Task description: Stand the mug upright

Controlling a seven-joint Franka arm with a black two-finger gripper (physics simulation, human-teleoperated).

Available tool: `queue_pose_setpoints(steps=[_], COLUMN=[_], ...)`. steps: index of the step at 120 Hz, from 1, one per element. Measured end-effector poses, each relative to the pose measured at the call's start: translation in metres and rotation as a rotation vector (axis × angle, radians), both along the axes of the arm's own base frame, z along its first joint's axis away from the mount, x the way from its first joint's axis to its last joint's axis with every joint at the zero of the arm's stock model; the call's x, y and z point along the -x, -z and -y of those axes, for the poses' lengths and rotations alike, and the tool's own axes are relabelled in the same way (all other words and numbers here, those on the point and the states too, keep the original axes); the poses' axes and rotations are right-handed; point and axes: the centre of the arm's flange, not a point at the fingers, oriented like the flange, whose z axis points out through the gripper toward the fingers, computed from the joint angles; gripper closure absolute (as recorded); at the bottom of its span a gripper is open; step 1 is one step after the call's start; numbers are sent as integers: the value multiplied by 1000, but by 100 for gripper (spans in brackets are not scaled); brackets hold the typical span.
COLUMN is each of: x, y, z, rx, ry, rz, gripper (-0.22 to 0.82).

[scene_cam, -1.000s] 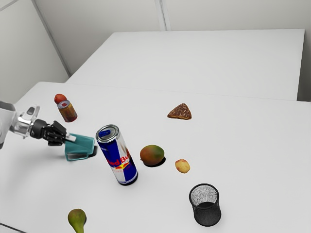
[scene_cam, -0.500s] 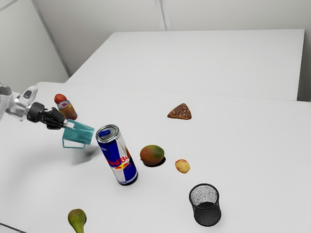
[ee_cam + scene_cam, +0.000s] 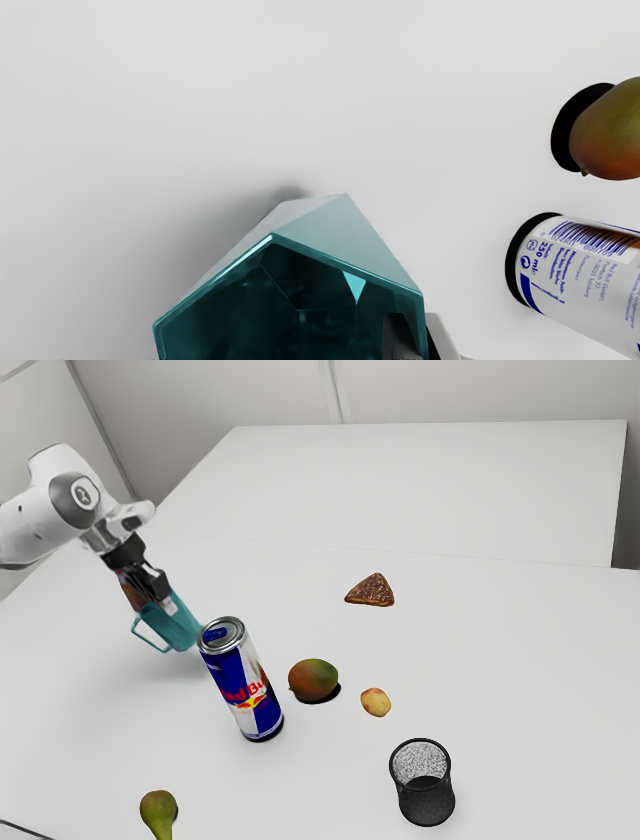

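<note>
The teal mug (image 3: 178,628) hangs tilted on the exterior view's left, its handle toward that view's left and its lower end near the tabletop; whether it touches is unclear. My gripper (image 3: 164,598) is at its upper end, shut on its wall. In the wrist view the mug (image 3: 320,225) turns its angular open mouth to the camera. There the gripper (image 3: 425,335) has one finger inside the mouth and the other outside the same wall. The mug's far end is partly hidden.
A Red Bull can (image 3: 243,685) stands close beside the mug, with a mango (image 3: 314,679) past it. Farther off are a potato-like item (image 3: 376,702), a black mesh cup (image 3: 424,785), a pear (image 3: 159,812) and a brown wedge (image 3: 371,591). A small can (image 3: 131,594) is partly behind the gripper.
My hand has risen and swung from nearly level to pointing steeply down, taking the mug with it. The mug has left its lying pose, lifted and tilted more toward upright.
</note>
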Motion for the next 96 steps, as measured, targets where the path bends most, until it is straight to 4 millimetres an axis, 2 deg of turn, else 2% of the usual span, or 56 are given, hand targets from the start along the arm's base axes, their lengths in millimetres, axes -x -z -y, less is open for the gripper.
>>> queue_pose_setpoints(steps=[15, 24, 54, 70, 74, 96], x=[1, 2, 9, 6, 5, 4], y=[12, 20, 56, 60, 61, 61], z=[39, 53, 58, 66, 68, 69], rx=[-120, -179, -278, -293, -295, -299], ry=[63, 78, 17, -12, -20, -69], rz=[-6, 3, 39, 69, 74, 91], gripper=[77, 78, 78, 78, 74, 35])
